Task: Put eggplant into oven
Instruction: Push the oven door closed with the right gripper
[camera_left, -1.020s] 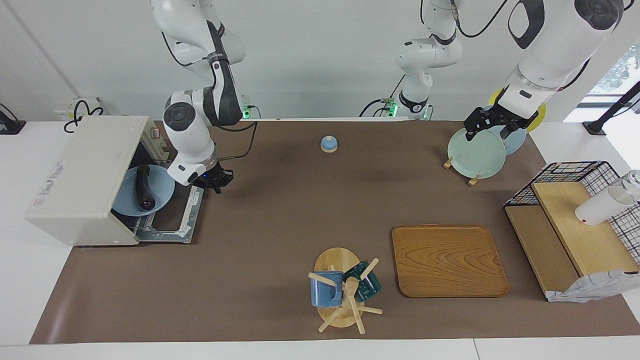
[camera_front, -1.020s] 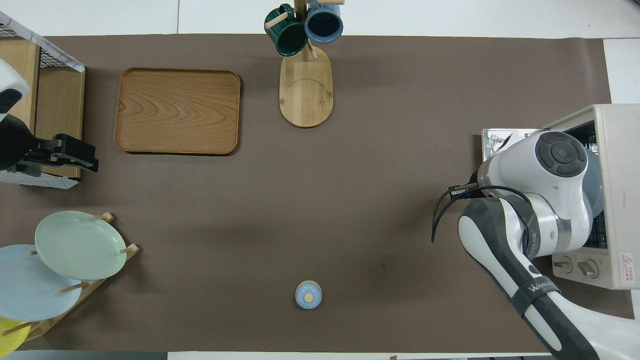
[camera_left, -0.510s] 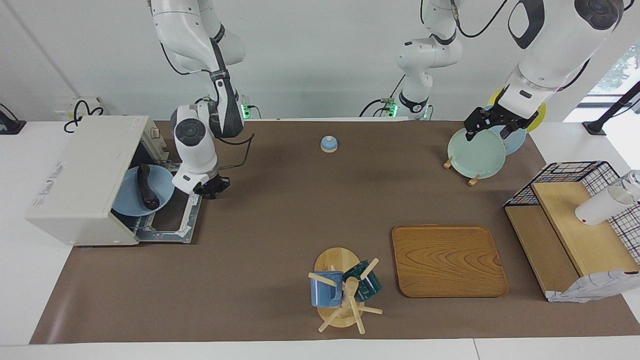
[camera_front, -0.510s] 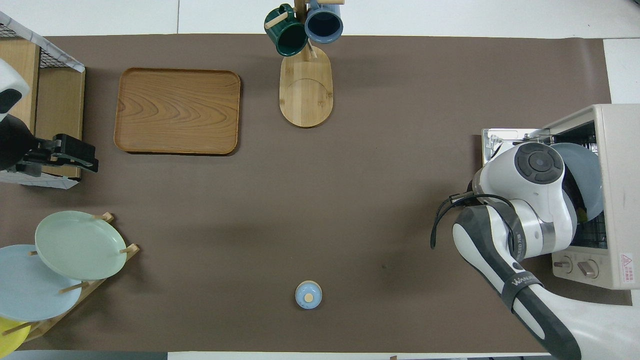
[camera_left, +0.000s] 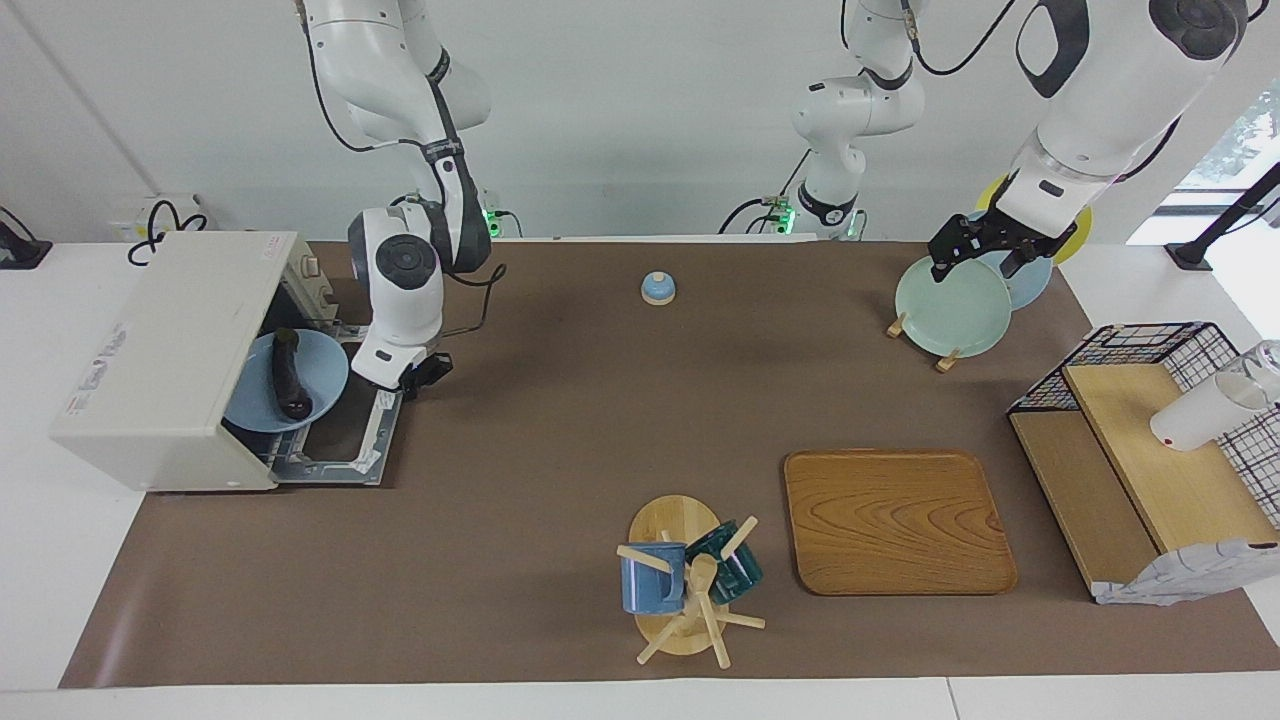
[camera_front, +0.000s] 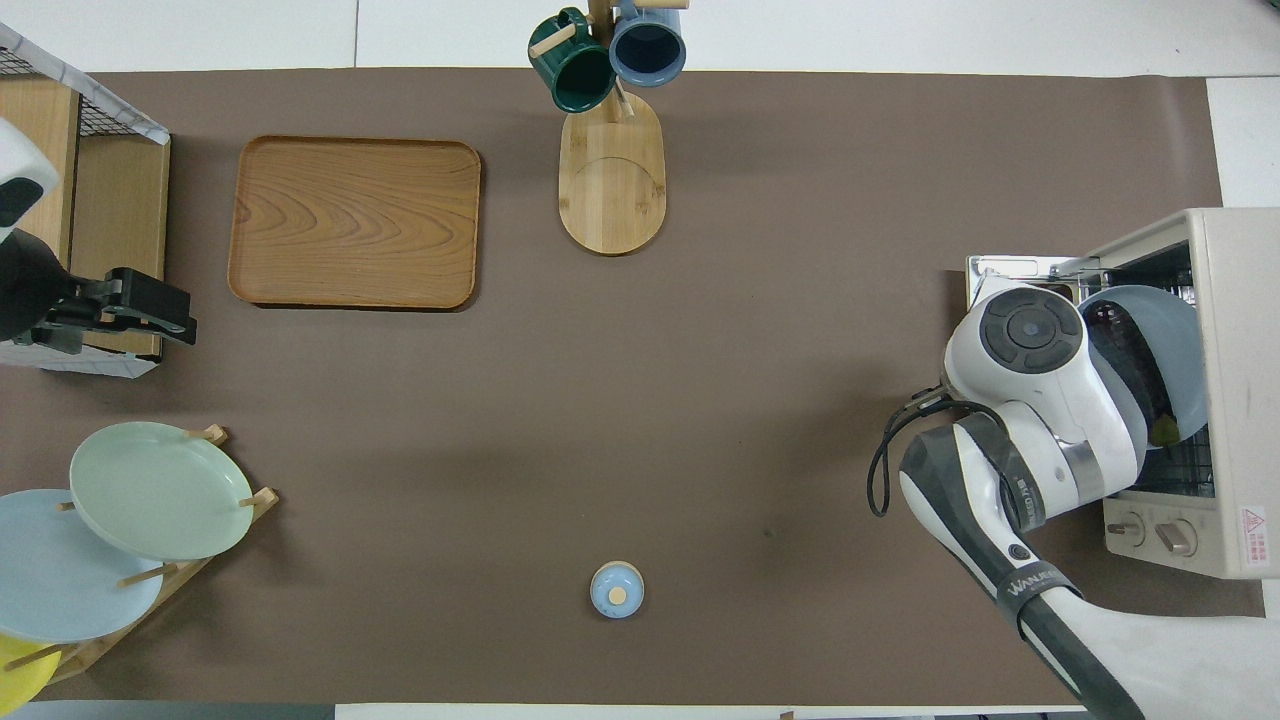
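The dark purple eggplant (camera_left: 290, 373) lies on a blue plate (camera_left: 320, 372) inside the cream-white oven (camera_left: 165, 350), at the right arm's end of the table. The oven's door (camera_left: 352, 440) is open and lies flat. In the overhead view the eggplant (camera_front: 1120, 345) shows partly beside the right arm, on the plate (camera_front: 1165, 335) in the oven (camera_front: 1240, 380). My right gripper (camera_left: 424, 373) is low beside the open door's edge and holds nothing that I can see. My left gripper (camera_left: 975, 262) is open and empty by the wire basket shelf.
A plate rack (camera_left: 950, 305) with green, blue and yellow plates stands at the left arm's end. A small blue bell (camera_left: 657, 288), a mug tree (camera_left: 685, 585), a wooden tray (camera_left: 895, 520) and a wire basket shelf (camera_left: 1150, 440) with a white cup (camera_left: 1200, 412) are on the table.
The right arm's wrist has swung a little away from the oven's opening, partly uncovering the plate and eggplant in the overhead view. The gripper stayed beside the door. The left arm has not moved.
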